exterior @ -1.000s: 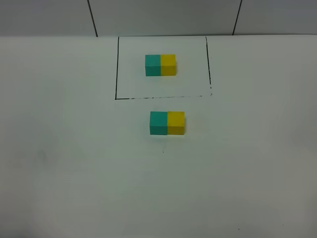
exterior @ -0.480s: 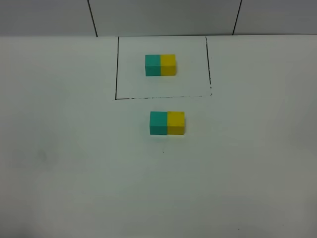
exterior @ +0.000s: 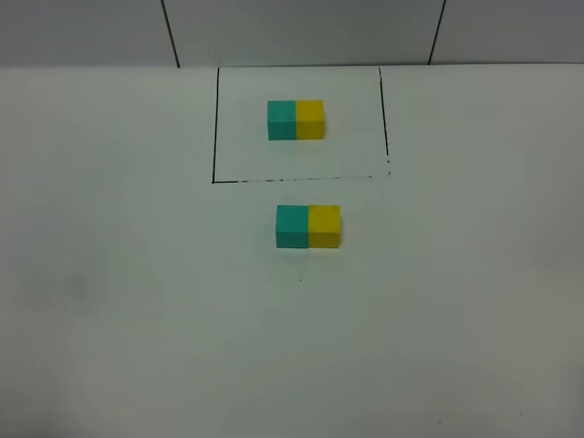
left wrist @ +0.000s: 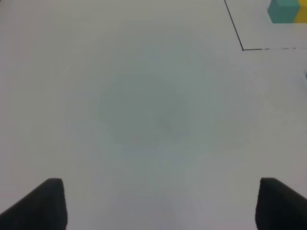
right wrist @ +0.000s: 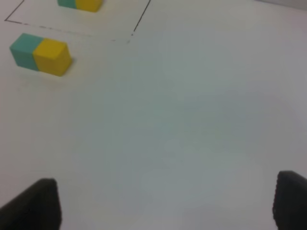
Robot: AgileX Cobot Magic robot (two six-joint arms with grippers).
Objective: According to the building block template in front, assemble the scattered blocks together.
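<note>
The building block template (exterior: 296, 119), a teal and yellow bar, lies inside a thin black drawn rectangle (exterior: 215, 128) at the far middle of the table. It also shows in the left wrist view (left wrist: 283, 10) and the right wrist view (right wrist: 81, 5). In front of the rectangle, the teal cube (exterior: 292, 226) and the yellow cube (exterior: 324, 226) stand side by side, touching, teal on the left. Both show in the right wrist view, teal (right wrist: 24, 50) and yellow (right wrist: 52, 56). My left gripper (left wrist: 160, 203) and right gripper (right wrist: 168, 201) are open, empty, over bare table, out of the exterior high view.
The white table (exterior: 137, 319) spreads wide around the blocks. A grey wall (exterior: 301, 27) with two dark vertical seams rises behind its far edge.
</note>
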